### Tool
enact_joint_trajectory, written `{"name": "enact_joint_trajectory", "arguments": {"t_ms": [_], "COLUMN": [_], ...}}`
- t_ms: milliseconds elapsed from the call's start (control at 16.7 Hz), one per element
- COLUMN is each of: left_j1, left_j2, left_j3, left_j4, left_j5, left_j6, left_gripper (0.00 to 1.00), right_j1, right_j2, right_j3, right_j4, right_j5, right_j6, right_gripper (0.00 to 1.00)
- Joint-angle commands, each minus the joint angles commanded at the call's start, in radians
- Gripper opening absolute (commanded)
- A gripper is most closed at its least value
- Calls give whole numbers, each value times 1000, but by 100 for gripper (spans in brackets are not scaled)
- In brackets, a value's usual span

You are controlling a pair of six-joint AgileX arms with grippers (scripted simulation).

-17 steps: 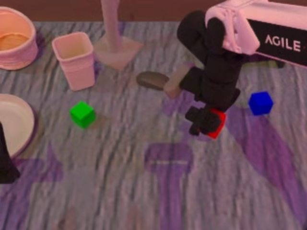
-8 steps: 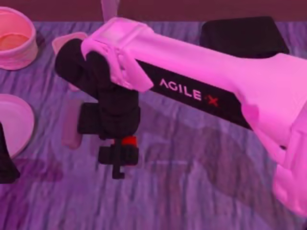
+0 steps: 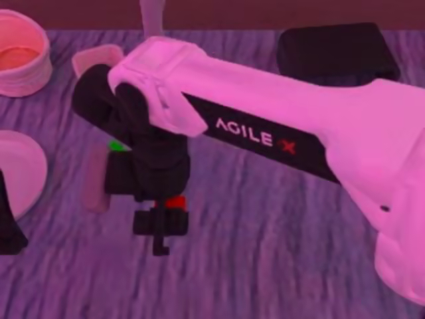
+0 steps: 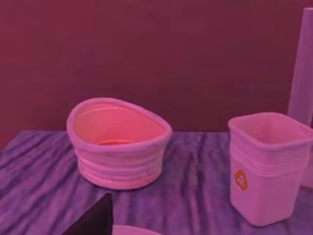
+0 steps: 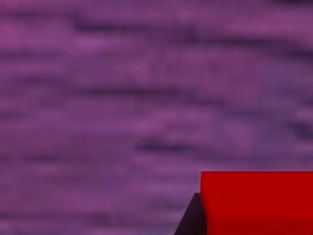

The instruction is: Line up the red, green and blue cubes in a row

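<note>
The red cube [image 3: 174,201] shows as a small patch between the black fingers of my right gripper [image 3: 161,222], which is shut on it, left of the table's middle. In the right wrist view the red cube [image 5: 257,200] fills a corner beside one dark finger [image 5: 194,218], with bare tabletop beyond. A sliver of the green cube [image 3: 118,145] peeks out just left of the right wrist. The blue cube is hidden. My left gripper [image 3: 6,226] stays parked at the left edge.
The right arm [image 3: 299,139] spans the table from the right side. A bowl [image 3: 23,56], a cup [image 3: 93,56] and a post [image 3: 151,16] stand at the back left, a plate [image 3: 20,169] at the left, a black box [image 3: 335,50] at the back right.
Over the last second my right arm has swung from the right side to the left with the red cube. In the last half second it edged toward the front, uncovering a sliver of green.
</note>
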Motion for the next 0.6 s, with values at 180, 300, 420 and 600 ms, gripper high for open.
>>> {"name": "enact_joint_trajectory", "arguments": {"t_ms": [180, 300, 420, 600], "left_j1": [0, 0, 0, 0], "left_j2": [0, 0, 0, 0], "left_j3": [0, 0, 0, 0], "left_j4": [0, 0, 0, 0], "left_j5": [0, 0, 0, 0], "left_j6": [0, 0, 0, 0], "left_gripper": [100, 100, 100, 100], "right_j1": [1, 5, 7, 7], "right_j2": [12, 20, 25, 26], "right_j3": [-102, -167, -194, -194], "right_j4": [117, 187, 216, 216], "right_j5": [0, 0, 0, 0], "right_j6": [0, -3, -5, -5], "right_gripper": [0, 0, 0, 0]}}
